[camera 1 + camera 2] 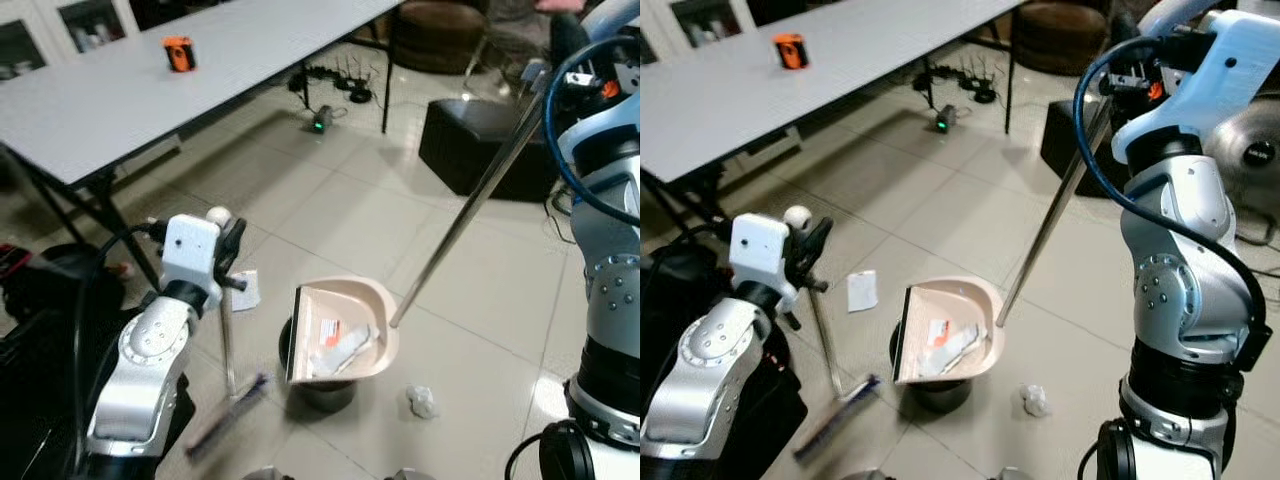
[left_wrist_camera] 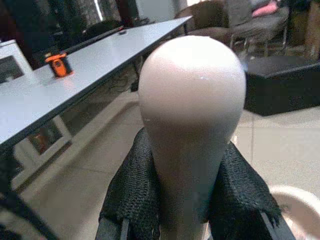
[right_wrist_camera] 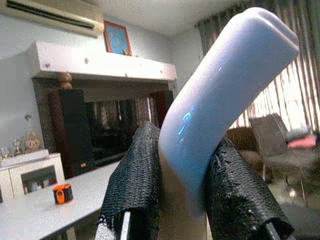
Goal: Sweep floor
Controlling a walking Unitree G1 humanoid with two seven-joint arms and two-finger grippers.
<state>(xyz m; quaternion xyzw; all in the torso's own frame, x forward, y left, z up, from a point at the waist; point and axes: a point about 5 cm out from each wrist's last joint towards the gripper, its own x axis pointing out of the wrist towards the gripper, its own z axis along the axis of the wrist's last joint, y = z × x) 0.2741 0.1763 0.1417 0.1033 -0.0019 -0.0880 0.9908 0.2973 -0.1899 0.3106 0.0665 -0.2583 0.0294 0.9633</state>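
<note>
My left gripper (image 1: 228, 250) is shut on the broom's thin handle (image 1: 227, 340), just under its cream knob (image 2: 192, 95). The broom's brush (image 1: 225, 415) rests on the tiles at lower left. A beige dustpan (image 1: 345, 330) holding paper scraps (image 1: 338, 345) hangs tilted over a dark round bin (image 1: 322, 392). Its long metal handle (image 1: 465, 215) rises to my right gripper (image 1: 1110, 95), which is shut on the pale handle grip (image 3: 220, 100). A crumpled paper ball (image 1: 422, 401) lies on the floor right of the bin. A flat paper piece (image 1: 246, 290) lies beside the broom handle.
A long grey table (image 1: 150, 100) with an orange tape measure (image 1: 178, 53) stands at the back left. A black ottoman (image 1: 480, 140) sits at the back right. Cables and a green-lit device (image 1: 320, 122) lie under the table. A dark bag (image 1: 40, 300) is at my left.
</note>
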